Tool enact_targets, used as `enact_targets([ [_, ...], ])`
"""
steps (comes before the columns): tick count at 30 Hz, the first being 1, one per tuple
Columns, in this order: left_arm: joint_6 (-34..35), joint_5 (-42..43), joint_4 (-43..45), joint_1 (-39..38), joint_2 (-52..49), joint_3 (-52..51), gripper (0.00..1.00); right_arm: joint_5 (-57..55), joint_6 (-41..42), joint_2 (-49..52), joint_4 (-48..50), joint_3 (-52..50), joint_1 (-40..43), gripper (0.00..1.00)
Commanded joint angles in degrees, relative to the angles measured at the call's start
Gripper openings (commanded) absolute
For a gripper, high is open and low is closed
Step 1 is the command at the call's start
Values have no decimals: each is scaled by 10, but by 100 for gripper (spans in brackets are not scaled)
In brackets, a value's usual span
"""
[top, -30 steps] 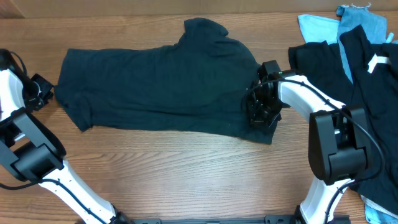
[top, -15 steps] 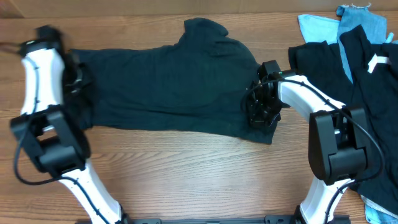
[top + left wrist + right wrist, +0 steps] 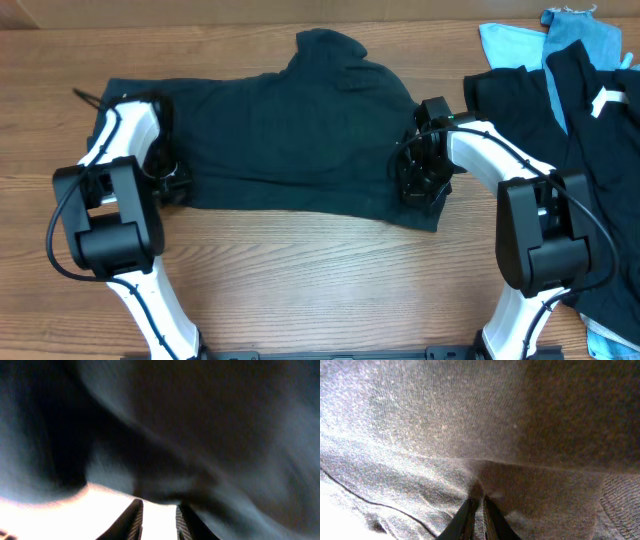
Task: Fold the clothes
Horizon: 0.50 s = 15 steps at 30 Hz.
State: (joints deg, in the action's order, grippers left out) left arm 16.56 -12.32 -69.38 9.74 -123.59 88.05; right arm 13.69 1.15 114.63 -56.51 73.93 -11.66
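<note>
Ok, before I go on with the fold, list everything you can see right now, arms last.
spread T-shirt: one, black, lying flat across the middle of the table
pile of garments: count unclear, black with a white mark, right side of the table
light blue pieces: at least two, light blue, far right corner, next to the black pile
table: one, brown wood grain, under everything
left gripper: one, black fingers, at the shirt's left end with its tips at the cloth edge; grip unclear
right gripper: one, black fingers, at the shirt's right end, pinched shut on a fold of the cloth
</note>
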Motion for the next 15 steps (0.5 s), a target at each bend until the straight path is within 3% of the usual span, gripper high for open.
enact_targets([
  [1,17,-23,73,43,16,-44,26,-46,1,24,-4,-12,5,11],
  [4,14,-16,138,92,16,-50,26,-46,1,24,-6,-12,5,11],
  [12,36,-42,150,192,16,-50,26,-46,1,24,-7,-12,5,11],
  [15,42,4,150,219,17,-50,25,-46,1,24,-6,-12,5,11],
])
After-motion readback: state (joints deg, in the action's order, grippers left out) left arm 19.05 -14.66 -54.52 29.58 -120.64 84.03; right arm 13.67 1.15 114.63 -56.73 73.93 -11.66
